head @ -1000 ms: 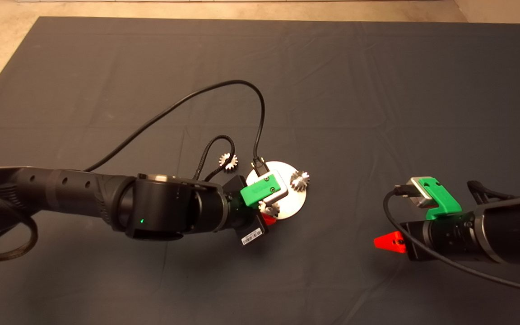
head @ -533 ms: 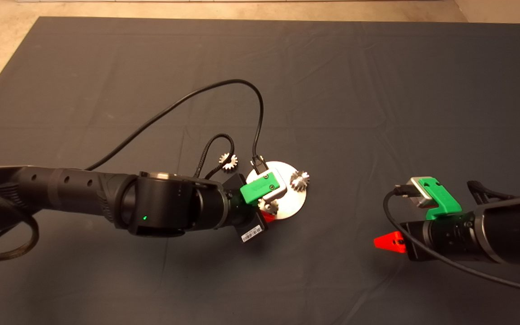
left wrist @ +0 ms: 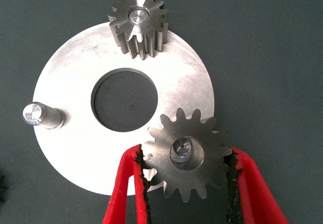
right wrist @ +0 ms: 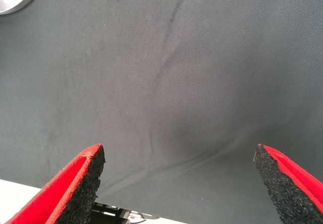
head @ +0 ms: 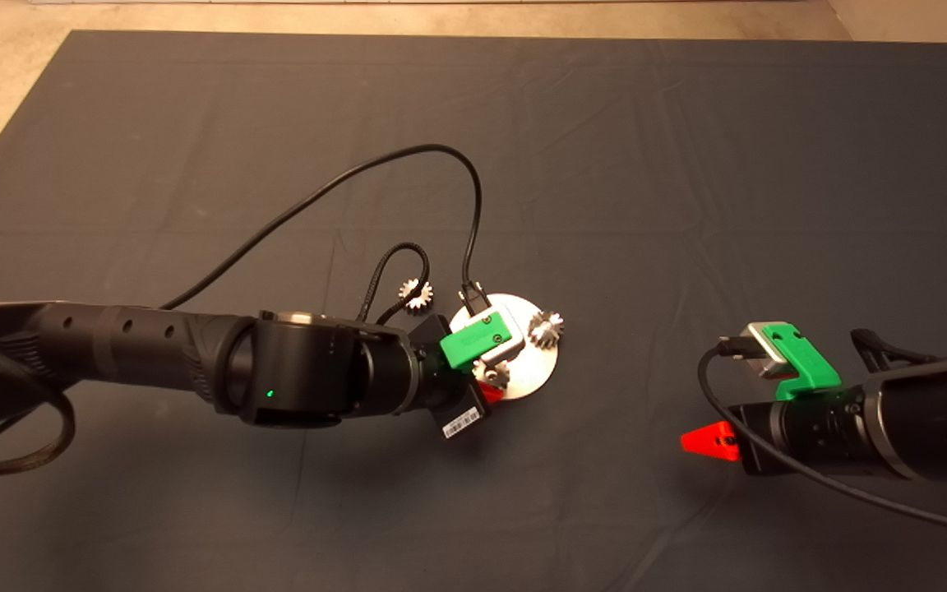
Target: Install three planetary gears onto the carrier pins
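dark mat [head: 687, 164] on worktop, left gripper [left wrist: 185, 183] mid-worktop clamping a planetary gear [left wrist: 187, 154] over a carrier pin [left wrist: 182, 148] on the disc [left wrist: 75, 148], second gear [left wrist: 139, 24] seated, third gear [head: 416, 293] loose beside the disc, right gripper [right wrist: 179, 176] idle toward the right edge, jaws spread

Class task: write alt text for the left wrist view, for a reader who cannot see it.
The left pincer grips a gear over a pin on the shiny disc. Another gear sits on a second pin; the third pin stands bare.
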You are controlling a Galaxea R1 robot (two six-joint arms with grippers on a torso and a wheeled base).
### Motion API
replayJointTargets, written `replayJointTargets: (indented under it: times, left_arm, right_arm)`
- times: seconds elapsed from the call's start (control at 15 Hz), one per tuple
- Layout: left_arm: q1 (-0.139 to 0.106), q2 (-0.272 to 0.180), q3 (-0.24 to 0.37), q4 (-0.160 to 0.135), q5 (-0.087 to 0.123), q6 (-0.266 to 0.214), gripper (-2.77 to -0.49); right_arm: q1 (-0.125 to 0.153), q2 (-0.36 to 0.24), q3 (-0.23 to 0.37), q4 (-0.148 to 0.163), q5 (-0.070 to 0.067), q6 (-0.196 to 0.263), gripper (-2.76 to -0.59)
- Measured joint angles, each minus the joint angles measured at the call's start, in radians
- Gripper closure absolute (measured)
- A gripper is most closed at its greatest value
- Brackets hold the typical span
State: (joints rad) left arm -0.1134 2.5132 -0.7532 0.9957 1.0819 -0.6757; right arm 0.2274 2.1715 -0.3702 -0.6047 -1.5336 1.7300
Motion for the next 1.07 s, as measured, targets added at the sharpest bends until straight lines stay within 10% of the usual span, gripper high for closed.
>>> replayJointTargets:
  times: [1.07]
  left_arm:
    - [0.033, 0.036, -0.037, 0.007, -0.026, 0.001, -0.6]
  right_arm:
    - [0.0, -0.002, 0.001, 0.003, 0.0, 0.0, -2.2]
